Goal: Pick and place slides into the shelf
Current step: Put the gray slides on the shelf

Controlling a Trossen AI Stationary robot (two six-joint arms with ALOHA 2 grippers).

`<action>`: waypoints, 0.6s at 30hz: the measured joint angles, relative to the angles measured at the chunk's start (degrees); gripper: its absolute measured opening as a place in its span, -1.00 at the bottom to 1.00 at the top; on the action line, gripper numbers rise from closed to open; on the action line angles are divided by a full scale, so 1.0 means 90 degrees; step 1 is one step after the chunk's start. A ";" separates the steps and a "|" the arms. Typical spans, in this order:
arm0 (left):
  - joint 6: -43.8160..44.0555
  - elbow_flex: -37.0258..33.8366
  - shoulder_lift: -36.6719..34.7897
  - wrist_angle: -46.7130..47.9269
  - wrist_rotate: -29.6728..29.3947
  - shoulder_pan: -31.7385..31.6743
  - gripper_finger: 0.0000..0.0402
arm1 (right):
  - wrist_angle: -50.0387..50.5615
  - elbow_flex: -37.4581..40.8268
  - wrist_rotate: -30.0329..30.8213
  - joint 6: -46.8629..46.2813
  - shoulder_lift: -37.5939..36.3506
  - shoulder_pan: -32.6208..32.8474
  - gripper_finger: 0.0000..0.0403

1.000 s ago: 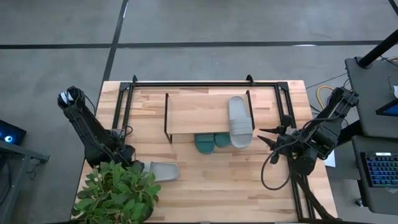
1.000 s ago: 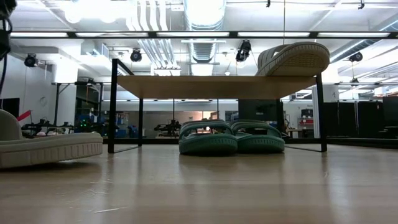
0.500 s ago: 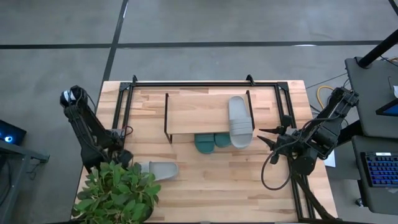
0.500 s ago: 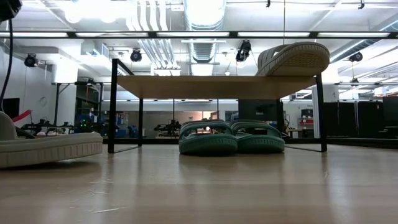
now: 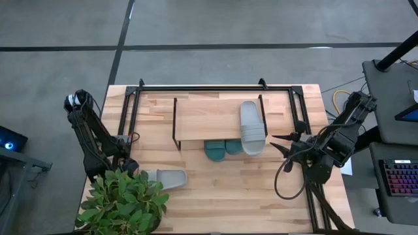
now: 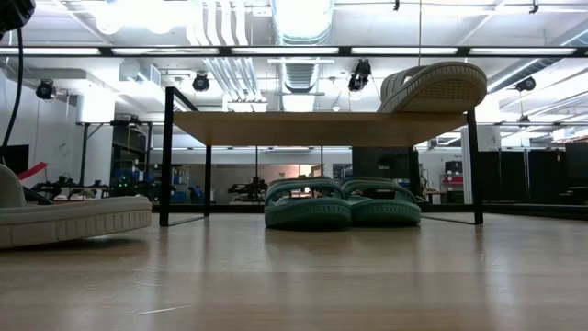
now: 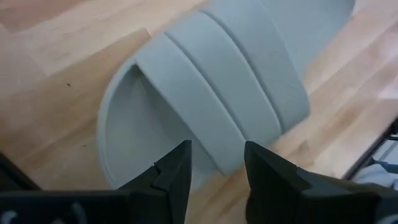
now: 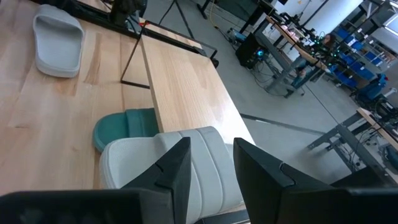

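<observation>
One pale grey slide (image 5: 166, 177) lies sole-down on the table near the left front, also seen in the low view (image 6: 64, 219). My left gripper (image 5: 132, 168) is open just left of it, partly under plant leaves. In the left wrist view, this gripper (image 7: 216, 163) frames the slide's strap (image 7: 224, 93) without touching it. A second grey slide (image 5: 252, 127) rests on the right end of the shelf's top board (image 5: 209, 117), with its end overhanging the near edge. Two teal slides (image 5: 219, 149) sit side by side under the shelf (image 6: 322, 127). My right gripper (image 5: 277, 145) waits open to the right of the shelf.
A potted plant (image 5: 124, 202) fills the table's near left corner, close beside my left gripper. A black metal frame (image 5: 215, 87) runs along the far and side edges of the table. Bare wood lies between the shelf and the near edge.
My left arm has drawn back toward the table's left near corner, away from the grey slide on the table, so more of the slide shows. The slide itself has stayed where it was.
</observation>
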State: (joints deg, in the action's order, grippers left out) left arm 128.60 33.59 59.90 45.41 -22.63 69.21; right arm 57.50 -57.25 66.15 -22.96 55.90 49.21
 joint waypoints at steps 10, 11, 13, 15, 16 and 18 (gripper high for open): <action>0.0126 -0.0211 0.0284 -0.0367 -0.0791 0.0096 -0.34 | -0.0016 0.0000 0.0094 0.0002 0.0000 -0.0001 -0.45; 0.0127 -0.0211 0.0308 -0.0397 -0.0866 0.0118 -0.34 | -0.0017 0.0000 0.0167 0.0002 0.0000 -0.0002 -0.45; 0.0124 -0.0226 0.0378 -0.0505 -0.0944 0.0129 -0.34 | -0.0023 0.0000 0.0228 0.0002 0.0000 -0.0002 -0.45; 0.0127 -0.0226 0.0470 -0.0554 -0.1032 0.0129 -0.34 | -0.0032 0.0000 0.0229 0.0002 0.0000 -0.0002 -0.45; 0.0125 -0.0228 0.0539 -0.0601 -0.1056 0.0129 -0.34 | -0.0038 0.0000 0.0229 0.0002 0.0000 -0.0002 -0.45; 0.0128 -0.0231 0.0711 -0.0751 -0.1227 0.0136 -0.34 | -0.0051 0.0000 0.0229 0.0002 0.0000 -0.0002 -0.45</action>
State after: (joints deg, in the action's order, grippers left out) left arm 129.75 31.51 66.30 38.65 -33.67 70.43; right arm 57.05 -57.25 68.20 -22.94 55.90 49.19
